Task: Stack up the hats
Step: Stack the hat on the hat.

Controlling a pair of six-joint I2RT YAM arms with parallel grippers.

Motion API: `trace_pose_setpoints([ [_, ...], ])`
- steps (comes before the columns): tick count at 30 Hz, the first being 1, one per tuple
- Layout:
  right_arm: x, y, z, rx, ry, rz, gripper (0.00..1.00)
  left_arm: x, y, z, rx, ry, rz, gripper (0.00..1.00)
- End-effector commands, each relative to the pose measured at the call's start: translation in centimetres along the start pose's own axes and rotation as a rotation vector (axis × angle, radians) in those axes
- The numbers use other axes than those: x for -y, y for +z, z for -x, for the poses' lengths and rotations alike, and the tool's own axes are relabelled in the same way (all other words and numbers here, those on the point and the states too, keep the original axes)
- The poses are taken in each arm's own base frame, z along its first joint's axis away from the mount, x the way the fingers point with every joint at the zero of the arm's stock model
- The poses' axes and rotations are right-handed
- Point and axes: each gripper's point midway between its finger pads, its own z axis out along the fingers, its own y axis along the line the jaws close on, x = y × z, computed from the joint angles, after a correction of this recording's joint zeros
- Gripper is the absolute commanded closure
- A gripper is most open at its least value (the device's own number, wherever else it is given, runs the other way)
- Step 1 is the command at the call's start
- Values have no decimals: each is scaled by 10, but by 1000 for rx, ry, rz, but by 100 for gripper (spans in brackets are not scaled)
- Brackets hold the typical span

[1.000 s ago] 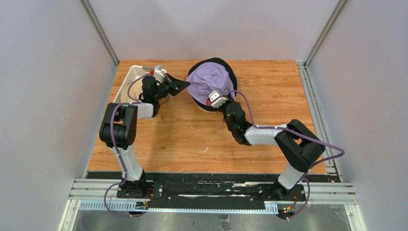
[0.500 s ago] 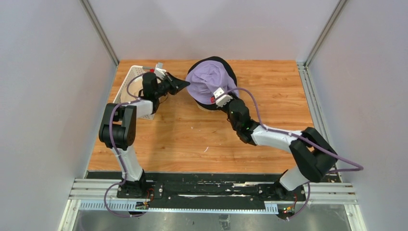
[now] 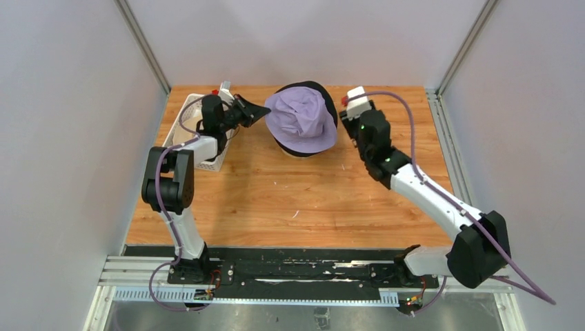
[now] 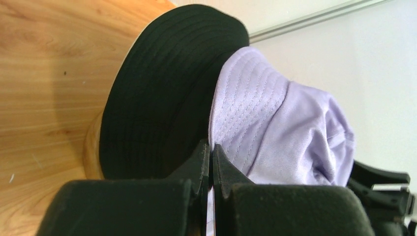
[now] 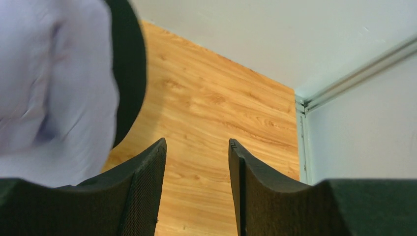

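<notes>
My left gripper (image 4: 211,150) is pinched tight on the lavender hat (image 4: 290,132) at its left brim, probably to steady it atop the black hat (image 4: 167,88), far centre. My right gripper (image 5: 196,145) is parted and empty, just right of the stack.

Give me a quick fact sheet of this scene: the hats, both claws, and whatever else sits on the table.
top hat: lavender hat, sitting over the black hat
beneath: black hat, its brim showing around the lavender one, on a wooden stand
left claw: shut, pinching the lavender hat's brim
right claw: open, holding nothing, off to the right of the hats
other item: white basket at the far left, partly behind the left arm
surface: wooden table
</notes>
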Motion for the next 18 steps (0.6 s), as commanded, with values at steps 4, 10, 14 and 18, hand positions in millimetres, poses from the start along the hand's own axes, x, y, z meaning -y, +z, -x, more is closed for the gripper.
trace_pose_setpoints([
  [4, 46, 12, 3, -88, 382, 130, 52, 14, 9, 15, -17, 4, -55, 99],
  [10, 46, 25, -4, -107, 553, 287, 53, 8, 21, 18, -38, -11, -50, 98],
  [14, 36, 32, -11, -93, 654, 383, 53, -11, 35, 18, -68, -33, -17, 99],
  [18, 24, 39, -13, -88, 705, 463, 54, -18, 42, 20, -75, -35, -6, 100],
])
